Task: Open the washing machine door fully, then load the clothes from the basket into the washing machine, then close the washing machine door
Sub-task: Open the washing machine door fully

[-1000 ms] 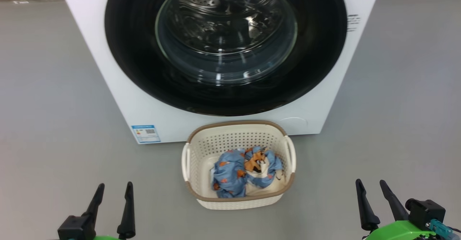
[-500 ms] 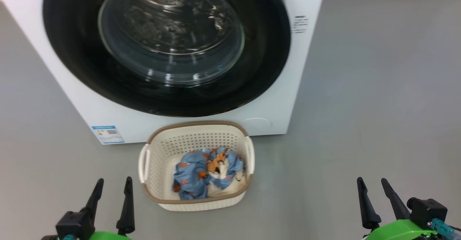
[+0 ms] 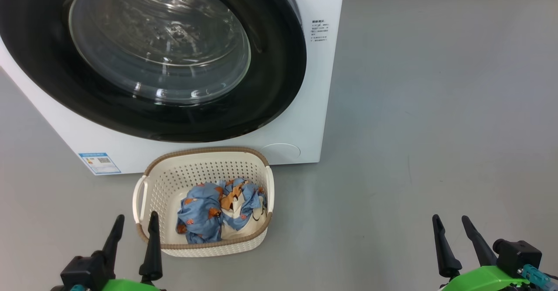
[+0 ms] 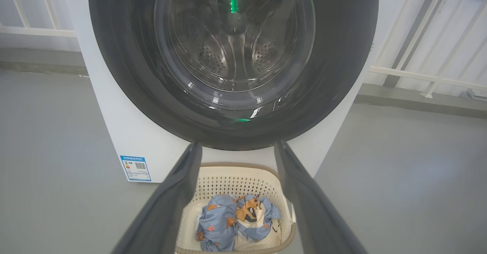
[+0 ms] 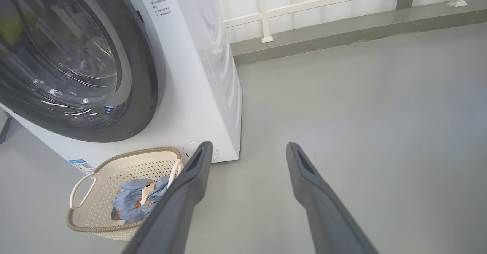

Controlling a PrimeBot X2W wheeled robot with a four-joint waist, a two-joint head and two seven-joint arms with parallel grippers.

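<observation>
The white washing machine (image 3: 301, 121) stands ahead on the left, its round black-rimmed door (image 3: 266, 86) shut against the front. On the floor before it sits the cream basket (image 3: 205, 153) holding the clothes (image 3: 205, 210), a blue bundle with orange shapes and some white fabric. My left gripper (image 3: 135, 221) is open at the lower left, just left of the basket's near corner. My right gripper (image 3: 450, 222) is open at the lower right, over bare floor. The left wrist view looks at the door (image 4: 335, 75), basket (image 4: 228, 170) and clothes (image 4: 217, 223); the right wrist view has the basket (image 5: 125, 162) at lower left.
Grey floor (image 3: 436, 107) spreads wide to the right of the machine. A white railing (image 5: 304, 6) on a low kerb runs behind it. A blue label (image 3: 99, 162) marks the machine's low left corner.
The whole head view has shifted: machine and basket now sit further left in it, so the camera turned right. Both grippers stay open at the same spots in the picture.
</observation>
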